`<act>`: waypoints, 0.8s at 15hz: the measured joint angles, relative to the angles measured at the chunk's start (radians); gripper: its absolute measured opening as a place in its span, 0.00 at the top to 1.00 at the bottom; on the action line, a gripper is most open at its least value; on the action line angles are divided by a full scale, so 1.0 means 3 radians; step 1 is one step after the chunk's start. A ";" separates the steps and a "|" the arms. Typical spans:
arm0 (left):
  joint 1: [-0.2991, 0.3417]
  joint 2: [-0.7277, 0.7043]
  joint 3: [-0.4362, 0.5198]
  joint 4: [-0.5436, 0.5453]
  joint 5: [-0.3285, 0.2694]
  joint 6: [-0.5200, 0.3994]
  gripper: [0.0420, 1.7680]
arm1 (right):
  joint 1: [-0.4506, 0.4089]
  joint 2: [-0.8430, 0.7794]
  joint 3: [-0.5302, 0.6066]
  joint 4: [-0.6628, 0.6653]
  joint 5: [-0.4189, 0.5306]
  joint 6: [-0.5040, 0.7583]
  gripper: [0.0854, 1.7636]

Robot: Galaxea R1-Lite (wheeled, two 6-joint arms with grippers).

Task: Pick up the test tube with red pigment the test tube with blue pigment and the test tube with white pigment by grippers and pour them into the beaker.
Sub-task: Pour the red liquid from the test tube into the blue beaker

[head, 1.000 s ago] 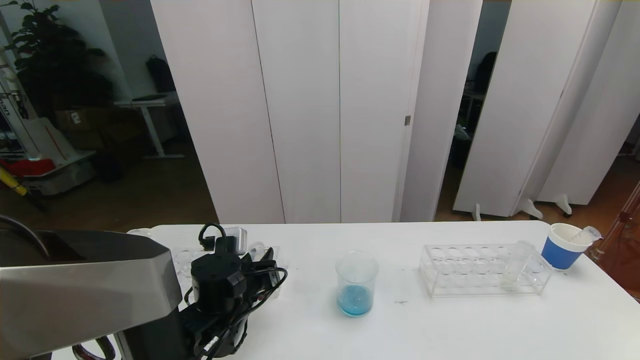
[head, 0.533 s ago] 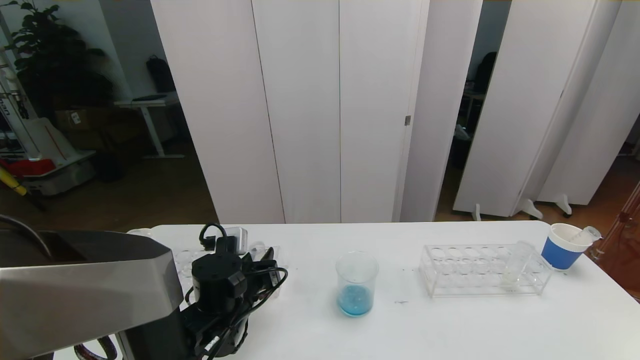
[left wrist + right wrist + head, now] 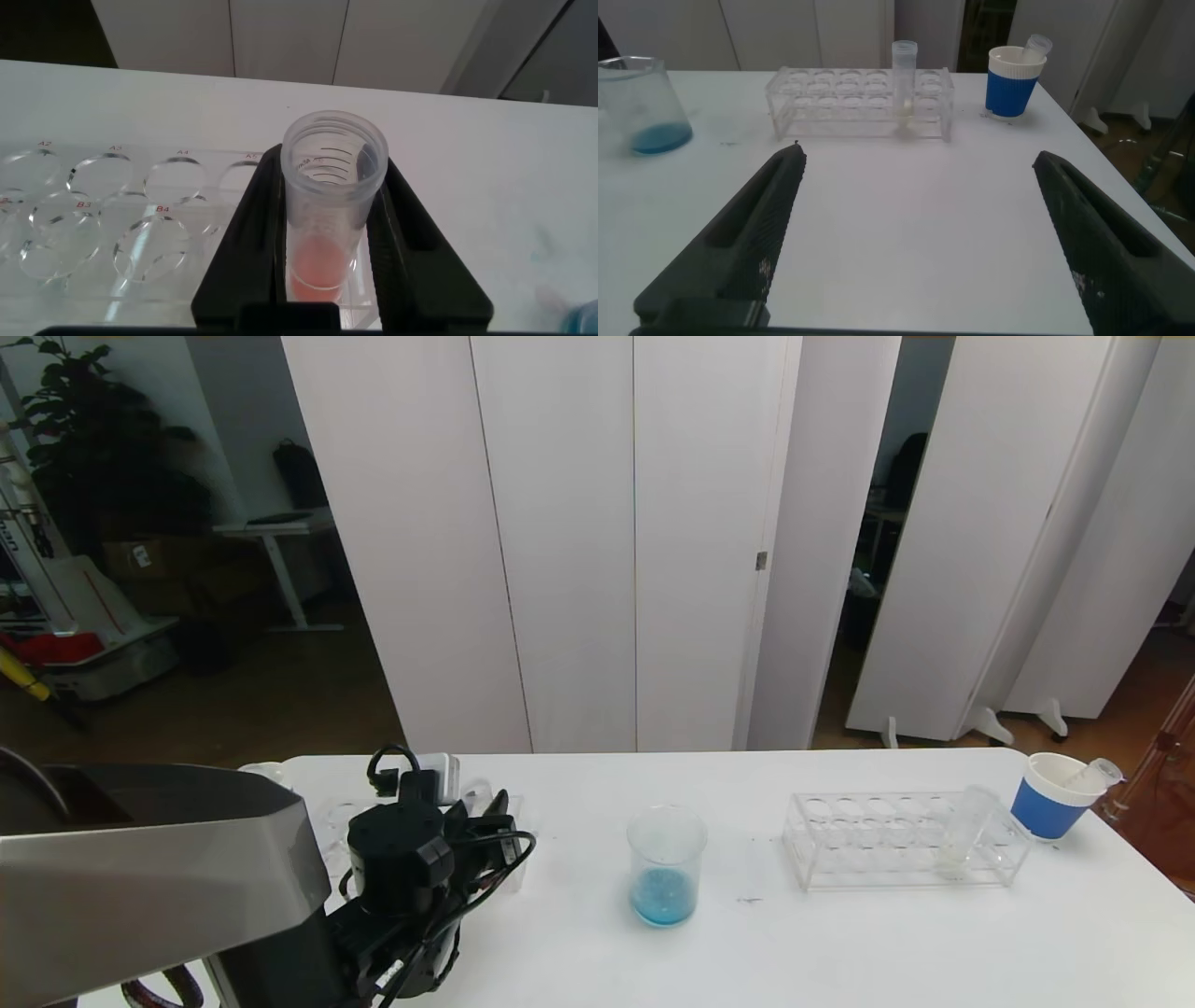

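Left gripper squeezed shut on the tube with red pigment, over the left rack.
Right gripper wide open, holding nothing; farther off, beaker with blue pigment mid-table, white-pigment tube standing in the right rack, blue cup beyond.

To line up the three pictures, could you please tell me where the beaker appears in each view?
Head view: beaker at table centre, blue pigment in its bottom, left of the rack.
Left wrist view: only a blue sliver at the lower right edge, perhaps the beaker.
Right wrist view: beaker at the far upper left.
Shared landmark: the rack, between the beaker and the blue cup.
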 joint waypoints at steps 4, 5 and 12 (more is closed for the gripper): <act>-0.0026 -0.0125 0.0001 0.0005 0.0009 0.0040 0.69 | 0.0000 0.0000 0.0000 0.0000 0.0000 -0.0001 0.01; -0.0030 -0.0167 0.0001 0.0005 0.0006 0.0063 0.69 | 0.0000 0.0000 0.0000 -0.0001 0.0000 0.0000 0.01; -0.0047 -0.0464 0.0001 0.0009 -0.0015 0.0375 0.69 | 0.0001 0.0000 0.0000 -0.0001 -0.0001 -0.0001 0.01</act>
